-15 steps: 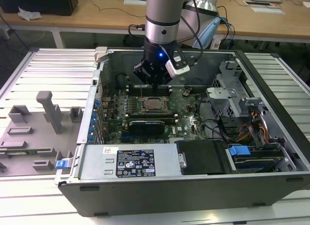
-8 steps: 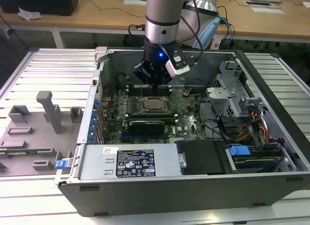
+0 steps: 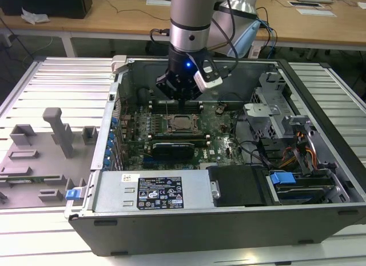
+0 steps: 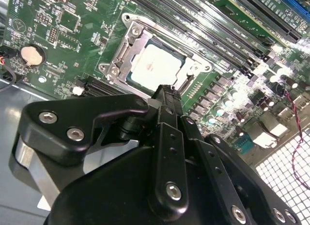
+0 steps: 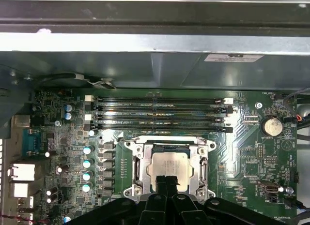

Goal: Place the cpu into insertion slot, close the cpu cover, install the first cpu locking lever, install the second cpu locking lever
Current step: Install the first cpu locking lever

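Note:
The cpu (image 5: pixel 169 164), a pale silver square chip, lies flat in the insertion slot (image 3: pixel 182 123) on the green board. The cpu cover (image 5: pixel 137 162), a silver frame plate, lies down around the chip, whose top shows through its window; both also appear in the second wrist view, cpu (image 4: pixel 155 65) and cpu cover (image 4: pixel 125 51). My gripper (image 3: pixel 179 98) hangs a little above the slot. Its black fingers are pressed together with nothing between them, and the gripper's tip (image 4: pixel 167 92) (image 5: pixel 167 180) sits over the chip's edge.
Long black memory slots (image 5: pixel 160 113) run beside the socket. A coin battery (image 5: pixel 272 127) and capacitors (image 5: pixel 87 163) stand on the board. The case walls (image 3: pixel 117 100), a black finned card (image 3: pixel 171 147), the drive cage (image 3: pixel 269 114) and cables (image 3: pixel 297 149) hem in the space.

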`<state>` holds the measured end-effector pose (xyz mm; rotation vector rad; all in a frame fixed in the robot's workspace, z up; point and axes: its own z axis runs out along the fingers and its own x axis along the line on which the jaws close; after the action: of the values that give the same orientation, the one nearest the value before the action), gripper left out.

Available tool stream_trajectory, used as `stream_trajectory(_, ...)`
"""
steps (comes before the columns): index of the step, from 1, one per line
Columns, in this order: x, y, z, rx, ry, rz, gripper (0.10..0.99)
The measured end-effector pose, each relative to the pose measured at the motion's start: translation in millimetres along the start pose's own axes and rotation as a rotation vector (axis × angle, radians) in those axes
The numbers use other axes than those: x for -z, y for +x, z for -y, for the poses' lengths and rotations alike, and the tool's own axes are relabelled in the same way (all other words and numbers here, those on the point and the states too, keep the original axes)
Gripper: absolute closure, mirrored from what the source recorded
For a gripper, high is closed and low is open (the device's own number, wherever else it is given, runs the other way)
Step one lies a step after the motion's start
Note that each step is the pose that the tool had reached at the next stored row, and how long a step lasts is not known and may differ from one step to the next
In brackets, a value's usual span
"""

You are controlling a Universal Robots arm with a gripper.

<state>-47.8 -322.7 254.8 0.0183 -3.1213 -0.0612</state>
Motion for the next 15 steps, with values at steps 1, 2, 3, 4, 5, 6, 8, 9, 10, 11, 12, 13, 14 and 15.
stream_trajectory(1,0.0,1.1,0.0,0.0,0.0,0.0,0.98)
stream_trajectory(2,-0.1,3.2,0.0,0.0,0.0,0.0,0.98)
stream_trajectory(3,-0.1,4.4,0.0,0.0,0.0,0.0001,0.98)
stream_trajectory(4,-0.1,5.9,-0.1,0.0,0.0,0.0001,0.98)
stream_trajectory(5,-0.2,10.4,-0.1,0.0,0.0,0.0002,0.98)
stream_trajectory(6,-0.3,14.9,-0.1,0.0,0.0,0.0004,0.98)
stream_trajectory(8,-0.4,20.2,-0.2,0.0,0.0,0.0007,0.98)
stream_trajectory(9,-0.4,22.3,-0.2,0.0,0.0,0.001,0.98)
stream_trajectory(10,-0.5,24.8,-0.3,0.0,0.0,0.0013,0.98)
stream_trajectory(11,-0.5,27.2,-0.3,0.0,0.0,0.0015,0.98)
stream_trajectory(12,-0.6,29.9,-0.3,0.0,0.0,0.0018,0.98)
stream_trajectory(13,-0.7,32.5,-0.4,0.0,0.0,0.0021,0.98)
stream_trajectory(14,-0.8,38.8,-0.4,0.0,0.0,0.0028,0.98)
stream_trajectory(15,-0.8,42.2,-0.5,0.0,0.0,0.0032,0.98)
